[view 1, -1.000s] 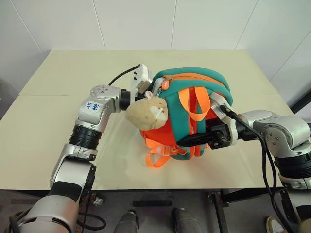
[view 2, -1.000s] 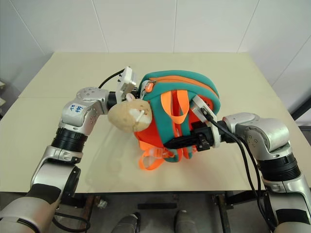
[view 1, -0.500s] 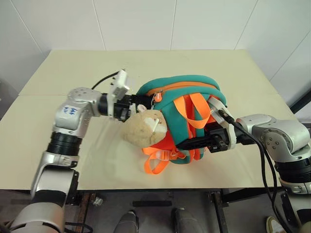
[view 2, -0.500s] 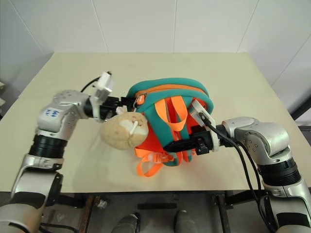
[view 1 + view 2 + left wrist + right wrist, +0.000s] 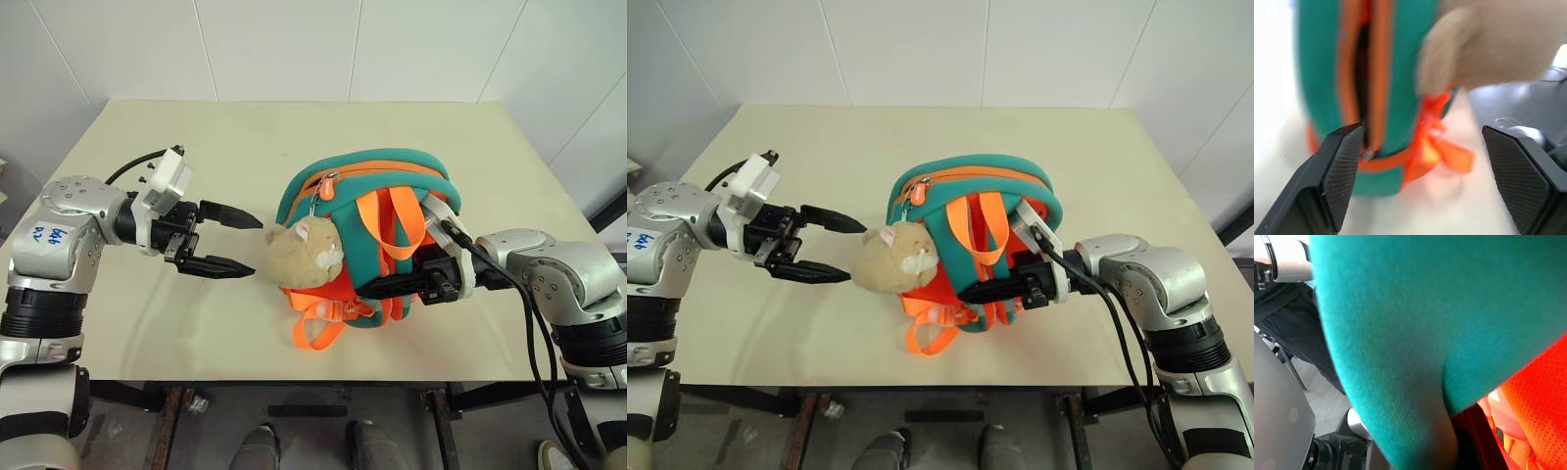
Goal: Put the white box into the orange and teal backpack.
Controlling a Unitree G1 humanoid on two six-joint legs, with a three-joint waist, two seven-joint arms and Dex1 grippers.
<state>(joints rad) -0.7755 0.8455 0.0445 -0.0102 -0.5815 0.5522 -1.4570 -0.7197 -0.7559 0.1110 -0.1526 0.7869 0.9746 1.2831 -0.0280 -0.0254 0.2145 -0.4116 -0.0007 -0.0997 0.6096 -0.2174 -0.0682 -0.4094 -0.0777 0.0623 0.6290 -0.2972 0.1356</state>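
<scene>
Backpack held from one side
The right gripper (image 5: 392, 287) seems clamped on the orange and teal backpack (image 5: 392, 181); the left gripper (image 5: 233, 242) is spread wide, empty, beside the plush charm (image 5: 302, 252).

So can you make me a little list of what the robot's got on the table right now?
backpack: orange and teal backpack, standing on the table
zipper: partly open along the top
charm: tan plush animal hanging at the backpack's front
left gripper: jaws open, empty, just short of the plush
right gripper: jaws shut on the backpack's lower side
white box: can't tell where it is
</scene>
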